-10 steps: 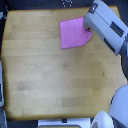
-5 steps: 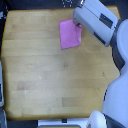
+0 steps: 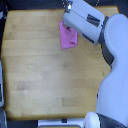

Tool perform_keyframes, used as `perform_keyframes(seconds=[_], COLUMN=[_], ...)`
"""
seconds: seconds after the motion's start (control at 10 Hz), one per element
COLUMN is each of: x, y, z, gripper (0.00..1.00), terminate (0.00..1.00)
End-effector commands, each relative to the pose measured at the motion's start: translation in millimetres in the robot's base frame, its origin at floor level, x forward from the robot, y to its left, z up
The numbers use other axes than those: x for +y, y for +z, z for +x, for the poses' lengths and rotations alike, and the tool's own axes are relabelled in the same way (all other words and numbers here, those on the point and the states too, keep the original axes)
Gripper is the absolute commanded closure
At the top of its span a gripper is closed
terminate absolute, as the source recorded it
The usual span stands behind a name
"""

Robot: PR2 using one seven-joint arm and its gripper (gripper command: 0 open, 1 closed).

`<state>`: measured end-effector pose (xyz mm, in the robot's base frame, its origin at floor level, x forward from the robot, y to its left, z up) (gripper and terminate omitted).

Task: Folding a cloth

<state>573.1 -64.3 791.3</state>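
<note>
I see the cloth lying narrow on the bench, my arm overlapping its right edge; the pincer is hidden, state unclear.

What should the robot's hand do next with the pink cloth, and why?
Probably carry on toward the exterior view's left and lay the lifted edge down. The cloth already looks narrowed, partly doubled over, with the arm covering its right edge. The hand itself is mostly hidden, so its grip is unclear.

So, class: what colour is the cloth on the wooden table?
Plain pink-magenta, no pattern: the cloth, shown in the exterior view.
</note>
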Motion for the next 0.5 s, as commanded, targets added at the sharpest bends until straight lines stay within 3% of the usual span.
perform_keyframes(seconds=[0.0, 0.4], x=[33.9, 48.7], y=[-23.7, -30.4], z=[-44.9, -44.4], gripper=[1.00, 1.00], terminate=[0.00, 0.00])
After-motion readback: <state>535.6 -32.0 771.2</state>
